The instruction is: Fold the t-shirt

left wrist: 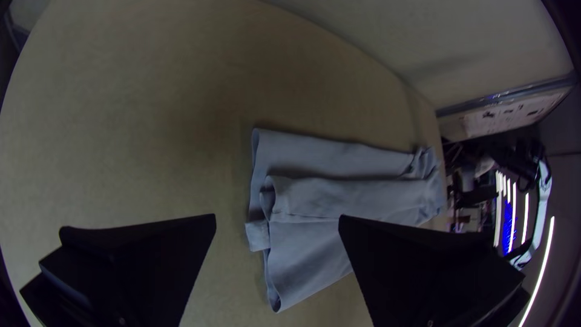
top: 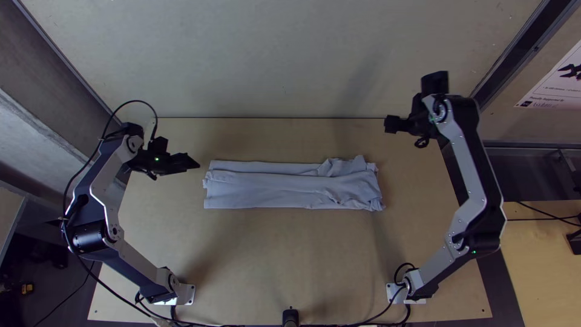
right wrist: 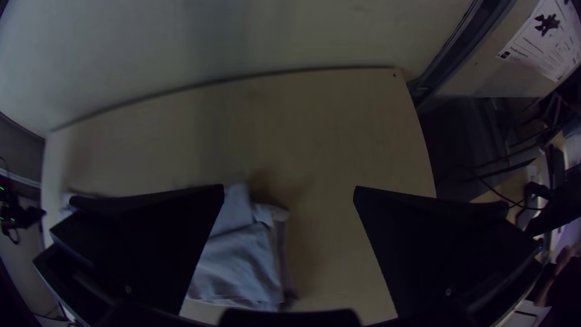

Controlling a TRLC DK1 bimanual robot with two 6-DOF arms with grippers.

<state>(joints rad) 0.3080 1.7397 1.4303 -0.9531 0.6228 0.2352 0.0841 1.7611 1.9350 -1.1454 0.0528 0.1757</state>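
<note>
The light blue-grey t-shirt (top: 284,188) lies folded into a long flat strip across the table, its right end wrinkled and bunched. My left gripper (top: 195,163) is just off the strip's left end, touching nothing. In the left wrist view the left gripper (left wrist: 277,227) stands open, and the t-shirt (left wrist: 339,188) shows stacked layers at its end. My right gripper (top: 390,125) is beyond the strip's upper right end, apart from the cloth. The right wrist view has the right gripper (right wrist: 289,200) open and empty, with the t-shirt (right wrist: 239,266) partly hidden behind one finger.
Bare wooden table (top: 284,254) lies between the strip and the near edge. A pale wall (top: 272,60) rises behind the far edge. A dark frame post (top: 508,48) stands at the upper right, and cables (top: 363,321) run along the near edge.
</note>
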